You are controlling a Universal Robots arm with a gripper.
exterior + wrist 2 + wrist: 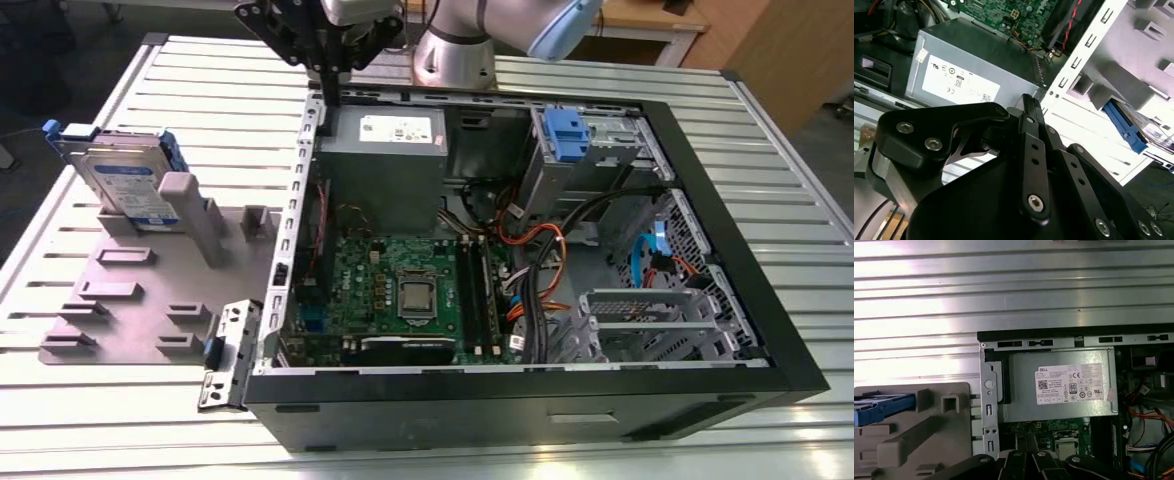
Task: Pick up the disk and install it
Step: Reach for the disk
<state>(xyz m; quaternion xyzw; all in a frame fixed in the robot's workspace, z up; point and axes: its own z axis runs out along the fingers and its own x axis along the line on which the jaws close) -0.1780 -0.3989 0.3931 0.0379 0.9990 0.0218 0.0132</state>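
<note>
One computer case [534, 385]: open, lying on its side on the slatted table [787, 200], nearest the exterior view; it holds the board and cabling.
One grey fixture [134, 300]: on the table just beside the case, on the exterior view's left.
One disk [127, 180]: stands on edge in the far end of the fixture, labelled face showing and blue rails around it; not yet picked up or installed. Its blue rail also shows in the first wrist view [879, 407].
Long axis of disk: by my reading it slants from far on the exterior view's left towards near on its right.
One power supply [387, 135]: grey box with a white sticker, in the far corner of the case.
One gripper [328, 85]: fingers pressed together with nothing between them, hanging over the far case wall beside the power supply.
Key relation: the disk lies to the exterior view's left of the gripper and nearer the camera, well apart, outside the case wall.
One arm: no second to weigh.
</note>
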